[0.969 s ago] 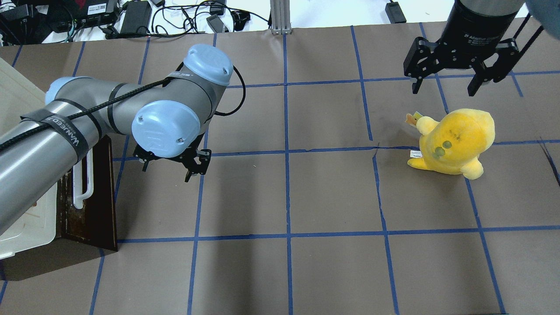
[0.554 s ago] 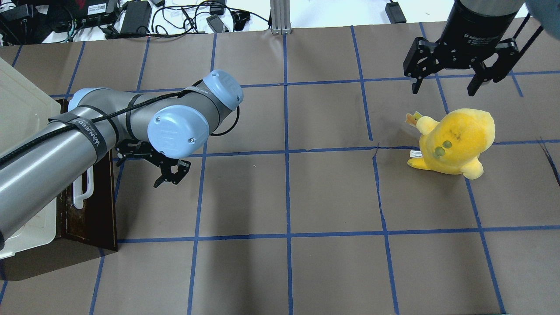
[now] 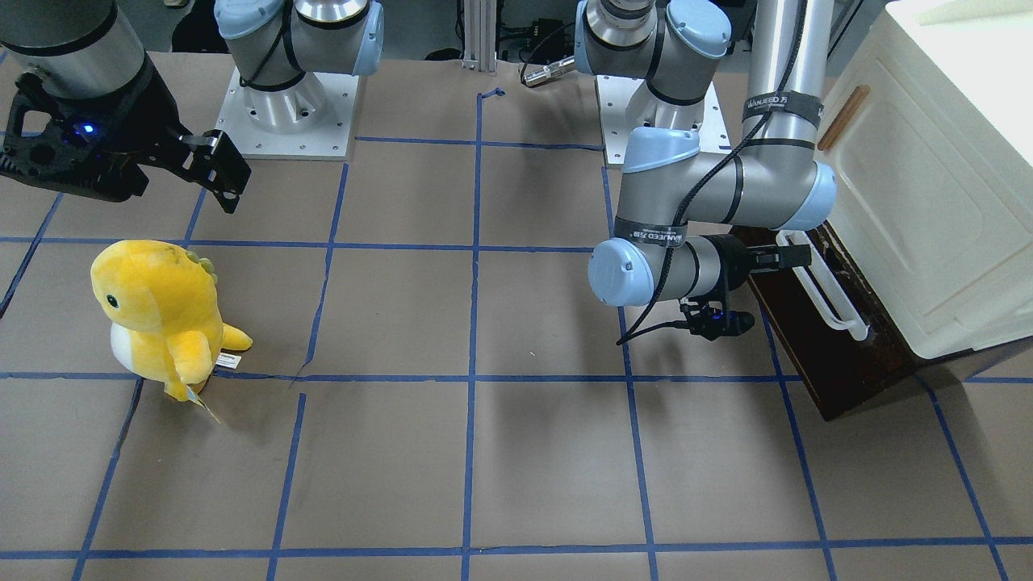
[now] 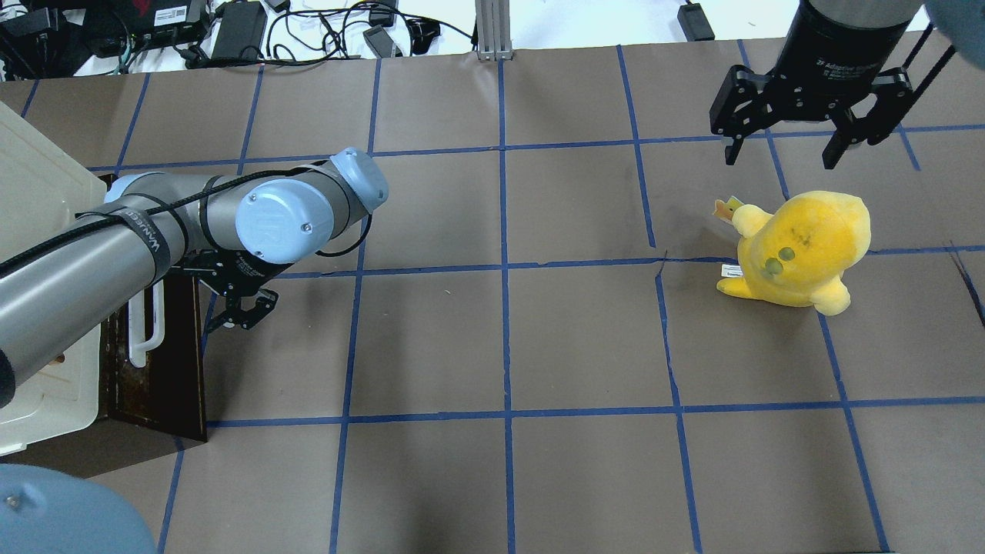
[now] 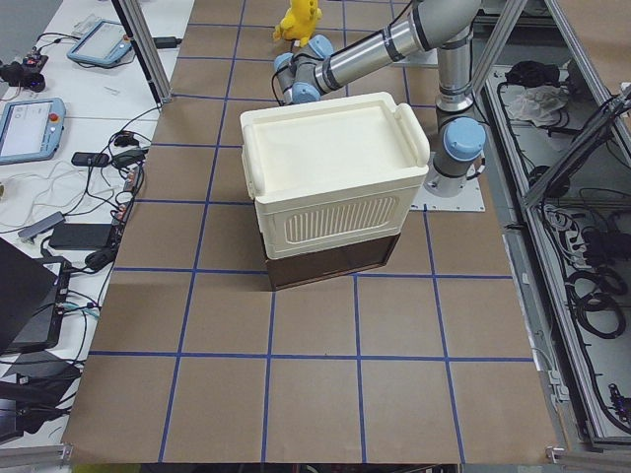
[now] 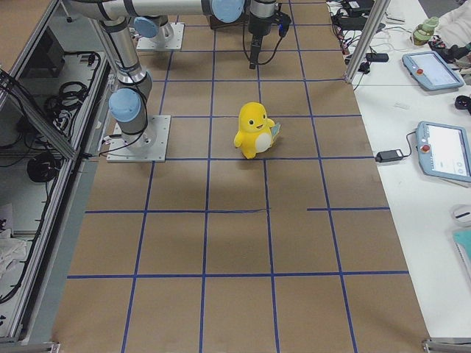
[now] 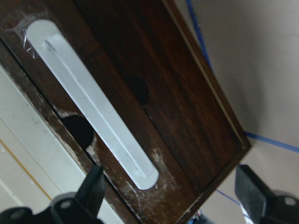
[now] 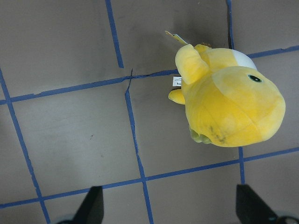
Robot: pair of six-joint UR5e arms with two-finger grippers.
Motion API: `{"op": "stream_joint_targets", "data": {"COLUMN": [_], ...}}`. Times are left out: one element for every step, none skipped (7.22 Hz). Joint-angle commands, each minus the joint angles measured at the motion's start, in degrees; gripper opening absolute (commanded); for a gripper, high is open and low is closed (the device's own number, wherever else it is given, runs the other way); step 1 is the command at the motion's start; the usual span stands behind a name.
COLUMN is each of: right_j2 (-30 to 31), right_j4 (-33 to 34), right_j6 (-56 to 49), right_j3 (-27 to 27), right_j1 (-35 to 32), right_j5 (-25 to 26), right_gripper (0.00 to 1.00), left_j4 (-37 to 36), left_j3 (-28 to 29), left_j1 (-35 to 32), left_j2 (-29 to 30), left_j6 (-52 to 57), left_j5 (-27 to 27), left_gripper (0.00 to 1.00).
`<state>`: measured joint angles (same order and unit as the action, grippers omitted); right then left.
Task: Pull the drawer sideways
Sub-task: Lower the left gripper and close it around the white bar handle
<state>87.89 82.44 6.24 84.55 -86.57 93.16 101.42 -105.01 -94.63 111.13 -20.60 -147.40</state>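
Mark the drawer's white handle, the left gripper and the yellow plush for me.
white bar handle (image 7: 92, 105), left wrist view, middle of the bar.
left gripper (image 7: 170, 186), left wrist view, midway between its open fingertips.
yellow plush toy (image 4: 804, 242), overhead view, middle of its body.

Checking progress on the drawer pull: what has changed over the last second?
The left gripper swung toward the drawer, closing in on its white handle. It is open and holds nothing yet. The drawer, the yellow plush and the open right gripper stayed put.

Grey arms (image 4: 61, 277), blue joint caps (image 4: 273, 223), black cable (image 4: 200, 195)
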Motion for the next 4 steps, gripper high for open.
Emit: {"op": "stream_joint_targets", "data": {"right_j2": [0.0,0.0,0.0,0.0], "right_j4": [0.0,0.0,0.0,0.0], "right_j6": [0.0,0.0,0.0,0.0], "right_j3": [0.0,0.0,0.0,0.0], "right_j1": [0.1,0.0,0.0,0.0], "right_j5": [0.0,0.0,0.0,0.0], "right_gripper": [1.0,1.0,1.0,1.0], "left_j4": [0.4,0.4,0.4,0.4], "left_j3": [-0.3,-0.2,-0.3,-0.3], "left_j1": [1.4,1.4,1.5,1.5], "left_j2": [0.8,1.3,2.0,2.6], "left_j6": [-4.0,-7.0,-8.6,-9.4], "left_j5": [-2.8,-3.5,-5.2,-5.8], "left_gripper": [0.88,0.7,0.7,0.66]}}
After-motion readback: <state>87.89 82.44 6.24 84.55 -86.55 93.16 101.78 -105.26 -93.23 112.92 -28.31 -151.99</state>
